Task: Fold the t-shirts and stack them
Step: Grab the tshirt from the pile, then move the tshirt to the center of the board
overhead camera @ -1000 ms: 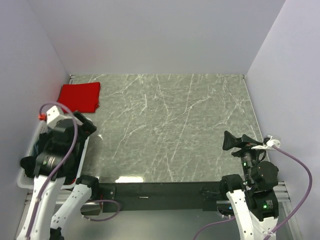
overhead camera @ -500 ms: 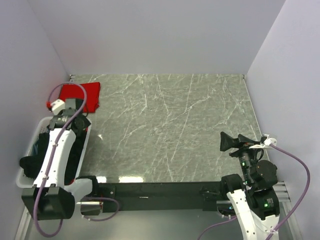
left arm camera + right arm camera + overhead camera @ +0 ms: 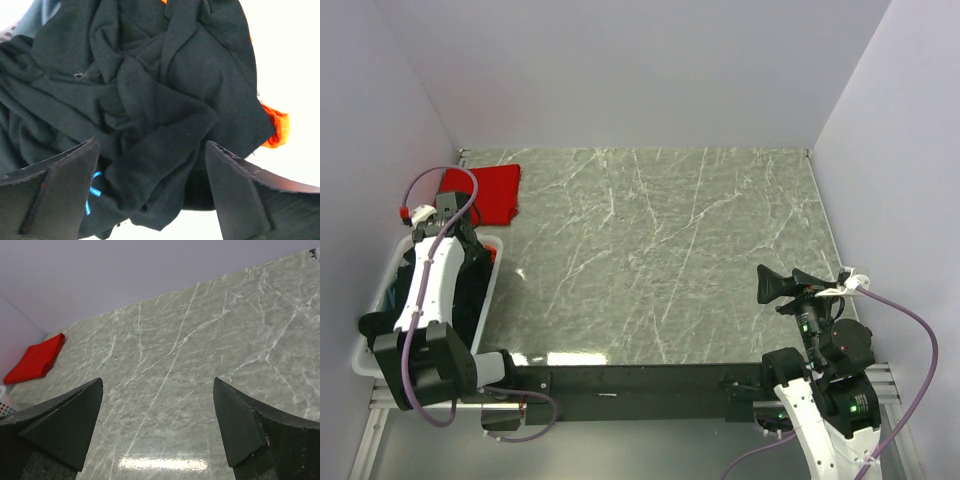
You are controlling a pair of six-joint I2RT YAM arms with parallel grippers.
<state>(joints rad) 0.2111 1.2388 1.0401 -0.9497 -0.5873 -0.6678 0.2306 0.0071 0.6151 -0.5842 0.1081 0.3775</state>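
Black t-shirt (image 3: 140,85) lies crumpled right beneath the nearer left gripper (image 3: 151,145), whose jaws stand wide apart.

Folded t-shirt (image 3: 480,193) lies in far-L corner of table (image 3: 670,260). Basket (image 3: 493,275) sits at L edge, nearer than it, w/ heap of t-shirts (image 3: 150,90) inside. L gripper (image 3: 151,144) hangs over heap; R gripper (image 3: 157,381) above table's near-R part.
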